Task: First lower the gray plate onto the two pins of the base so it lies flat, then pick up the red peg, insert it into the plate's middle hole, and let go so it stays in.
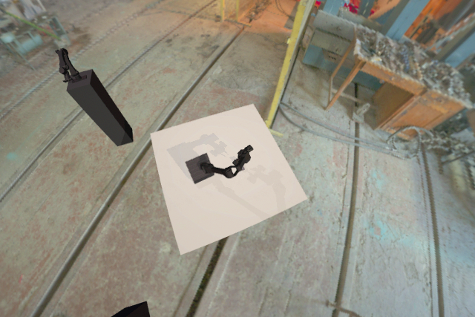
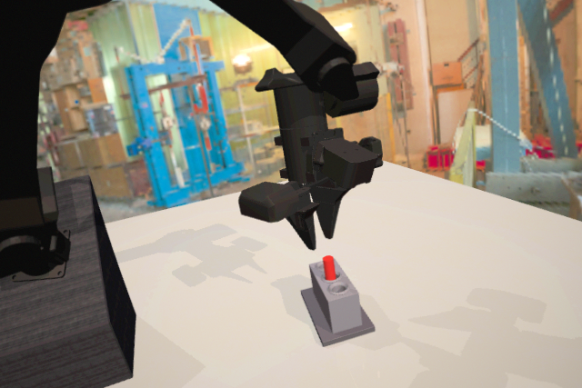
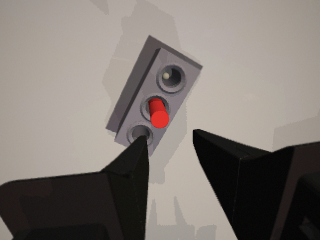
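The gray plate is a thick block with three holes in a row. It sits on the wider, darker base and looks level. A small pale pin end shows inside one outer hole in the wrist view. The red peg stands in the middle hole, with its upper part sticking out above the plate and its lower end hidden. My gripper is partly open and empty. Its fingertips hang above the peg's top, touching nothing.
The pale table top carries the arm's dark mounting block, left of the plate in the exterior view. A second small arm on a tall dark pillar stands off the table. Arm shadows fall across the table.
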`<state>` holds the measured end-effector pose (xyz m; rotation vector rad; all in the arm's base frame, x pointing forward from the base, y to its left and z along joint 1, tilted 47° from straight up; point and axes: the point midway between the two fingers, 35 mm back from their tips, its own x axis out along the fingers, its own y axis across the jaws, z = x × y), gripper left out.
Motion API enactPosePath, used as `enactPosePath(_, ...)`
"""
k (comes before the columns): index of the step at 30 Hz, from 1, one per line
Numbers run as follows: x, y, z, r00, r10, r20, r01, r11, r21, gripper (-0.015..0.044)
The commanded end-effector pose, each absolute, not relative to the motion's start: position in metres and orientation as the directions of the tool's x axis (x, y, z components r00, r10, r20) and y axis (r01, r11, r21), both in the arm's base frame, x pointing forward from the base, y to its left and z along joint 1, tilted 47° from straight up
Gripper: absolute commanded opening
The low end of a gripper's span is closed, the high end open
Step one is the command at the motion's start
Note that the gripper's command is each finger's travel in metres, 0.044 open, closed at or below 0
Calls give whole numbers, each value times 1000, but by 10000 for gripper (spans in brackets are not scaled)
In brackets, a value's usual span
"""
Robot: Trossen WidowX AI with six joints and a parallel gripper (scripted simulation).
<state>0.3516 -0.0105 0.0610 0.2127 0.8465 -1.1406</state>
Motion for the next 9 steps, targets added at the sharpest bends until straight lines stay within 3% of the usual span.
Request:
enactPosePath(1,351,-8,64,159,-711,-685,864,436,-252,150)
enactPosePath(9,349,-5,65,159,-711,-685,864,436,-252,150)
